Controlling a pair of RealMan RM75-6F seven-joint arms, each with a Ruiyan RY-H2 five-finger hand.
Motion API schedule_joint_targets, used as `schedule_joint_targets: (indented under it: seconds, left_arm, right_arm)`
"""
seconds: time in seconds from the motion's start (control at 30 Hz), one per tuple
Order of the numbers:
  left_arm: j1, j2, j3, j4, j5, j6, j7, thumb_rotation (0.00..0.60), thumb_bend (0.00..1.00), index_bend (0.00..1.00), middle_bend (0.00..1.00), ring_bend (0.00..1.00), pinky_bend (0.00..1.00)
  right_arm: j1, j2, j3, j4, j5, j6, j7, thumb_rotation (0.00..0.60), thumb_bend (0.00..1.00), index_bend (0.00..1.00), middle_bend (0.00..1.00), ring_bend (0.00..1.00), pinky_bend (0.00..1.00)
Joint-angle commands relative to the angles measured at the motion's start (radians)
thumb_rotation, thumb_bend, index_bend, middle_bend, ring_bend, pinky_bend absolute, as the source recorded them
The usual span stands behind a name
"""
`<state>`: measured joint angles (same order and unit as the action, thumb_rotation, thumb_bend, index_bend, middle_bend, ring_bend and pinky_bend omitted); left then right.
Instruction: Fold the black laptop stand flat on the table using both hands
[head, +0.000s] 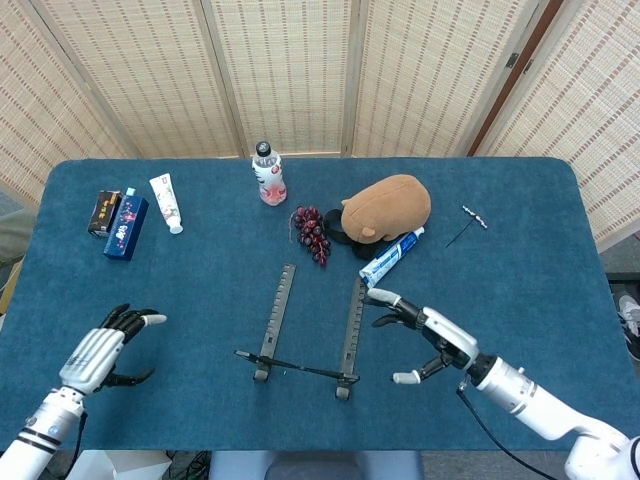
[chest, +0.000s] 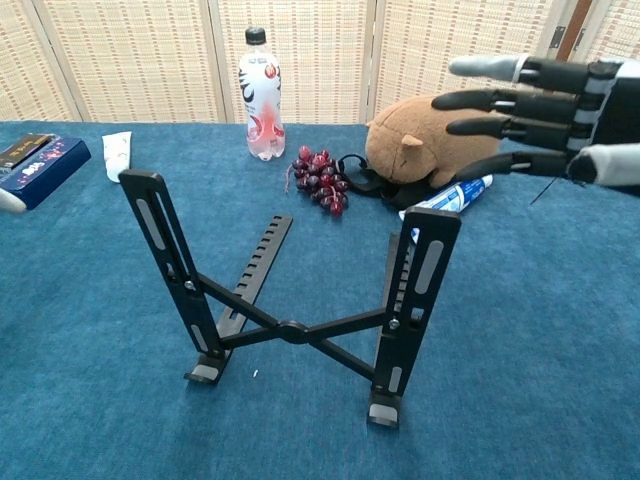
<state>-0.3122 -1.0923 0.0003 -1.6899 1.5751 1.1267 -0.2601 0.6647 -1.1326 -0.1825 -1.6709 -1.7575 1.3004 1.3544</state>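
Note:
The black laptop stand (chest: 300, 300) stands upright in the middle of the table, its two slotted arms raised and joined by a crossed brace; from the head view the stand (head: 310, 335) shows as two parallel bars. My right hand (chest: 540, 100) hovers open above and right of the stand's right arm, fingers spread, touching nothing. In the head view that right hand (head: 430, 335) sits just right of the right bar. My left hand (head: 105, 350) is low at the left front, fingers loosely curled, holding nothing, well away from the stand.
Behind the stand lie grapes (head: 312, 232), a brown plush animal (head: 387, 205), a toothpaste tube (head: 392, 257) and a bottle (head: 268, 173). Boxes (head: 118, 220) and a white tube (head: 166, 202) sit at the far left; a small corkscrew-like tool (head: 468, 222) lies at the right.

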Motion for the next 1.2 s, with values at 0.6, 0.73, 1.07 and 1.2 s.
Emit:
schedule_joint_targets:
  seconds: [0.6, 0.73, 1.07, 1.2]
  left_arm:
    - [-0.308, -0.187, 0.024, 0.158, 0.089, -0.262, -0.564, 0.600, 0.22, 0.36, 0.17, 0.15, 0.00]
    - [-0.330, -0.211, 0.034, 0.169, 0.089, -0.267, -0.577, 0.600, 0.22, 0.36, 0.17, 0.15, 0.00]
    - [-0.356, -0.242, 0.056, 0.172, 0.075, -0.269, -0.584, 0.600, 0.22, 0.36, 0.17, 0.15, 0.00]
    - [-0.364, -0.248, 0.064, 0.171, 0.069, -0.269, -0.585, 0.600, 0.22, 0.36, 0.17, 0.15, 0.00]
  right_arm:
    - [-0.036, 0.078, 0.023, -0.062, 0.011, -0.025, -0.046, 0.600, 0.03, 0.00, 0.10, 0.06, 0.22]
    - [-0.046, 0.076, 0.024, -0.059, 0.010, -0.027, -0.041, 0.600, 0.03, 0.00, 0.10, 0.06, 0.22]
    - [-0.060, 0.074, 0.029, -0.044, 0.010, -0.034, -0.026, 0.600, 0.03, 0.00, 0.10, 0.06, 0.22]
    - [-0.066, 0.075, 0.030, -0.042, 0.008, -0.035, -0.020, 0.600, 0.03, 0.00, 0.10, 0.06, 0.22]
